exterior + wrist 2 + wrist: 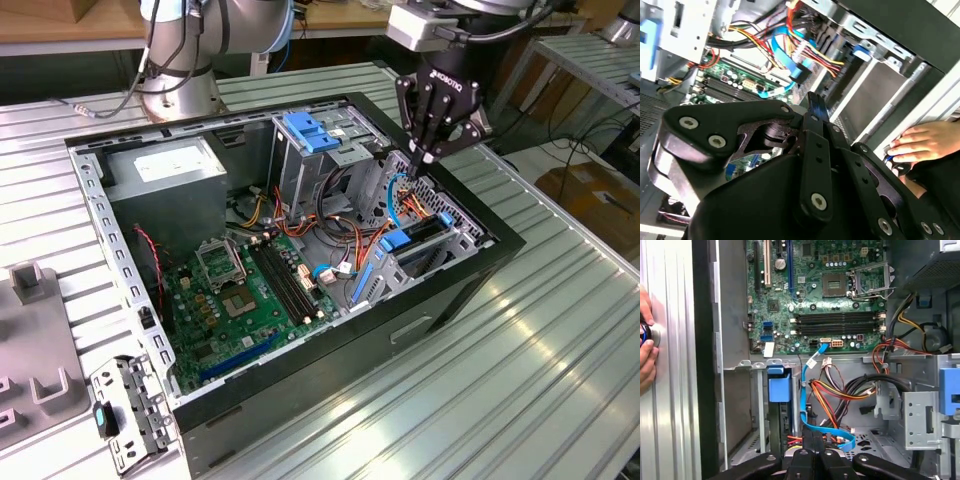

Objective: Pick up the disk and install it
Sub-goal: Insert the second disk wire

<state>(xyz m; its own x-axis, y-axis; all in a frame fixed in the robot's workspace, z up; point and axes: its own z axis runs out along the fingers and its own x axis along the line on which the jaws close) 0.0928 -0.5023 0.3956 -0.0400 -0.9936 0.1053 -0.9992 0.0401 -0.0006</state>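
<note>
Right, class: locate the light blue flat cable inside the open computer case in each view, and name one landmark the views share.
Exterior view: the blue cable curves just under the gripper, at the exterior view's right of the case.
Second wrist view: it crosses red and yellow wires.
First wrist view: it leads from the motherboard toward the gripper.
Shared landmark: the green motherboard.

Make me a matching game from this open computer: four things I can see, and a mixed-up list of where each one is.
Things:
1. green circuit board
2. grey metal box with a white sticker
3. black robot gripper
4. person's hand

Places:
A. on the ribbed metal table, outside the black computer case
B. lying flat on the case floor
C. in the case corner nearest the arm's base
D. just above the blue and orange cables

Pairs: 1-B, 2-C, 3-D, 4-A.
</note>
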